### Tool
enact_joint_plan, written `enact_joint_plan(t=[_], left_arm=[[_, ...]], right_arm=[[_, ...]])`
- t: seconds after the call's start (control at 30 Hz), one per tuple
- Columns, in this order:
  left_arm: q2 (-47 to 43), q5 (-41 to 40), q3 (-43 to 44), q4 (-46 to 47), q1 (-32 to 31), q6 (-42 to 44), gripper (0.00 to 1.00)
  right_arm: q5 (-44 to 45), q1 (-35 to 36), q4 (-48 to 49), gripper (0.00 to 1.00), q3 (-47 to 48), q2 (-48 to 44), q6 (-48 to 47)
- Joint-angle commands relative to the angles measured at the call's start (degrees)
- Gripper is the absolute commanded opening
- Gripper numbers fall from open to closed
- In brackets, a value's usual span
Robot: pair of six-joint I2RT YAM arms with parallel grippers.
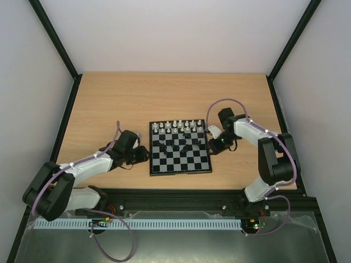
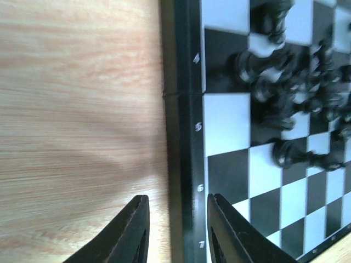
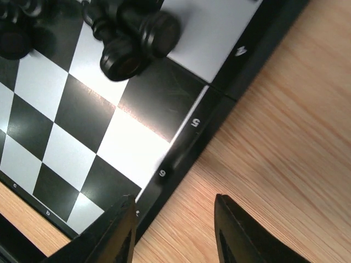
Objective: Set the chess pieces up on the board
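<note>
We see one board at the middle of the table. White chess pieces line its far edge and black chess pieces lie heaped mid-board, both too small and crowded for us to count. Two grippers flank it. The left gripper hangs over its left edge, the right gripper over its right edge, both with jaws parted and empty.
</note>
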Motion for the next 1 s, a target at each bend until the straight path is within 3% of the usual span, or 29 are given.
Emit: enact_joint_plan(t=[0.0, 0.17, 0.3, 0.43, 0.53, 0.67, 0.97], left_arm=[[-4.05, -4.8, 5.96, -9.07, -0.19, 0.59, 0.32], [-5.16, -6.93, 11.33, -11.4, -0.3, 6.29, 0.34], [-1.23, -9.6, 16.84, -14.3, -0.99, 11.43, 0.34], [4.95, -14.79, 24.3, -20.68, -2.97, 17.2, 0.34], [7.35, -17.52, 26.88, -24.08, -4.39, 20.58, 0.35], [8.09, -15.08, 26.96, -23.91, -4.95, 22.88, 0.42], [12.78, -14.15, 28.62, -22.1, -5.58, 22.99, 0.4]], right_arm=[[5.41, -1.36, -5.48, 0.43, 2.96, -4.92, -1.59], [3.1, -2.32, -4.88, 0.46, 5.81, -12.17, 0.89], [-6.79, -2.32, 1.94, 0.47, 4.74, -18.88, 5.2], [-14.46, -2.26, 5.66, 0.47, 0.58, -23.66, 3.83], [-15.63, -2.33, 11.37, 0.48, -6.93, -30.05, 3.98], [-14.15, -3.03, 14.77, 0.5, -10.85, -34.52, 3.61], [-12.48, -3.16, 15.11, 0.51, -10.82, -31.5, 2.41]])
